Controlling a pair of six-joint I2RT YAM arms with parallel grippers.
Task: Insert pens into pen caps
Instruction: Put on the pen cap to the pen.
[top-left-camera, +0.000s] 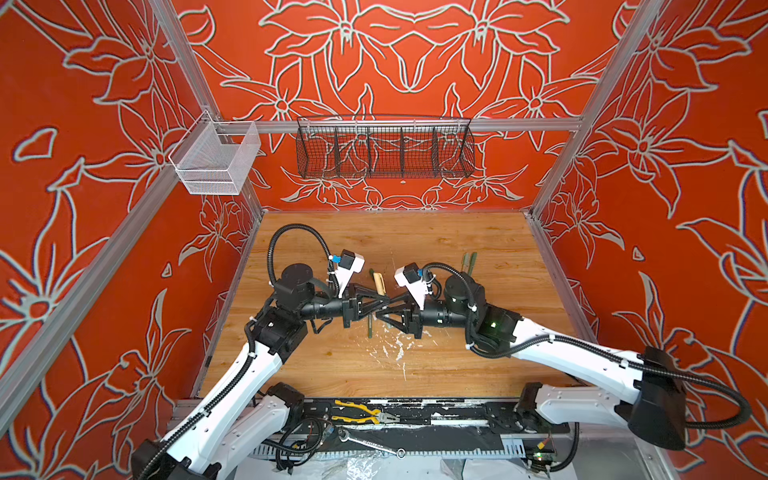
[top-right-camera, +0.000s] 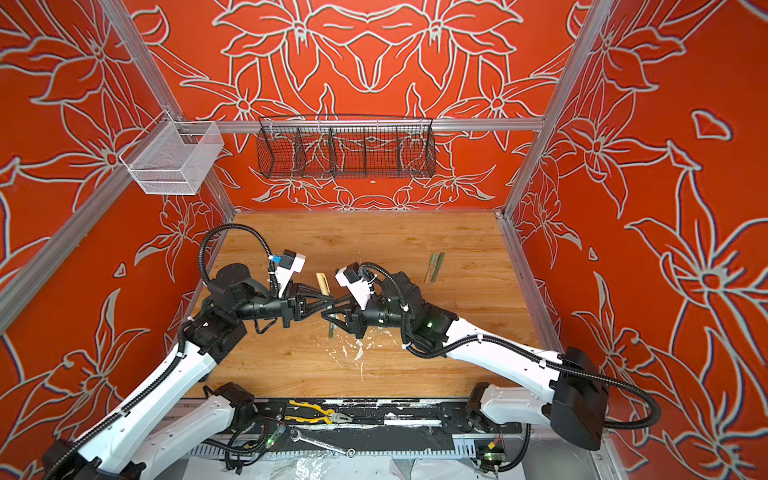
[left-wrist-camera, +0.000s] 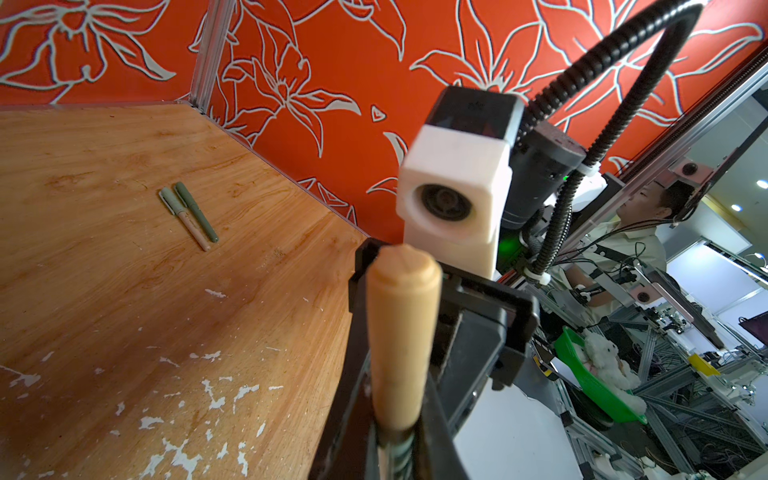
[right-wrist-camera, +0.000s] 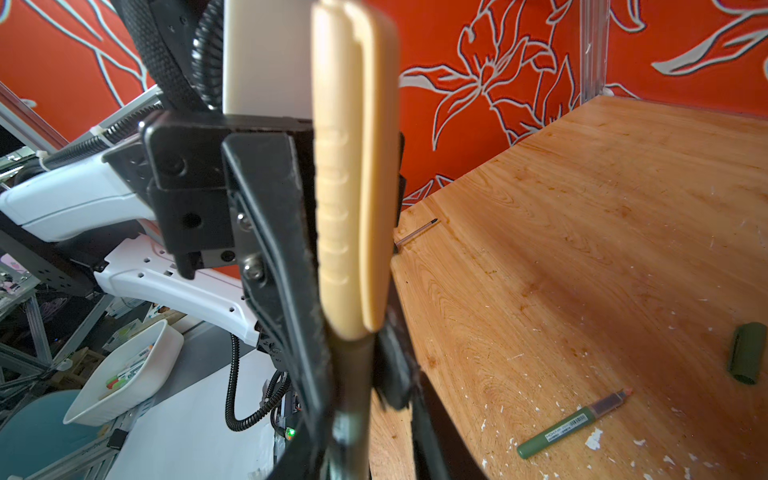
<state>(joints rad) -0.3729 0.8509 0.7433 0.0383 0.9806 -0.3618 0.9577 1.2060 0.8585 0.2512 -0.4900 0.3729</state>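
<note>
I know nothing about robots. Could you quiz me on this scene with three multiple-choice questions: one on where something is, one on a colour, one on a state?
1. The two capped pens lie:
A) on the table's right side
B) on its left side
C) hung on the back wall

2. The cap held in the air is:
A) blue
B) tan
C) black

3. The green pen with the label is:
A) capped
B) snapped in two
C) uncapped

Answers: 1A, they lie side by side on the wood; 2B, both wrist views show it tan; 3C, its tip is bare.
</note>
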